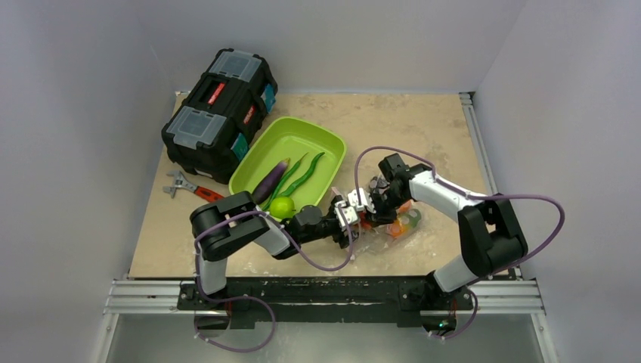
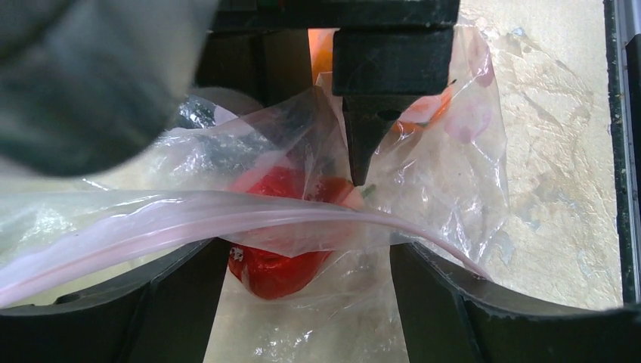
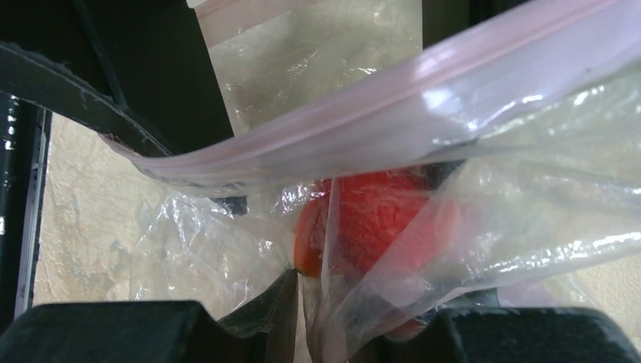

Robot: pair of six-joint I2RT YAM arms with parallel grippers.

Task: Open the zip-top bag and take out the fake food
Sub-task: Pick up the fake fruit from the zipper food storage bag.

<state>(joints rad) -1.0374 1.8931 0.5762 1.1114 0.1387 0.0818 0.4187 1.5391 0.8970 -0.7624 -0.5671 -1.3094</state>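
The zip-top bag (image 1: 376, 239) lies crumpled between both grippers. In the left wrist view the bag's (image 2: 453, 174) pink zip strip (image 2: 151, 219) drapes across my left gripper (image 2: 310, 261), which is open. A red pepper (image 2: 276, 272) sits inside the film between its fingers. In the right wrist view my right gripper (image 3: 374, 306) has its jaws drawn partway in. Bag film (image 3: 189, 249) is between them, and plastic veils one finger. Orange fruit (image 1: 408, 219) is also in the bag. From above, the left gripper (image 1: 354, 215) faces the right gripper (image 1: 376, 198).
A lime-green tray (image 1: 253, 162) behind the left arm holds a purple eggplant (image 1: 270, 180), long green pods (image 1: 302, 178) and a lime-green ball (image 1: 282, 206). A black toolbox (image 1: 219, 106) stands at the back left, and a red-handled wrench (image 1: 189, 187) lies beside it.
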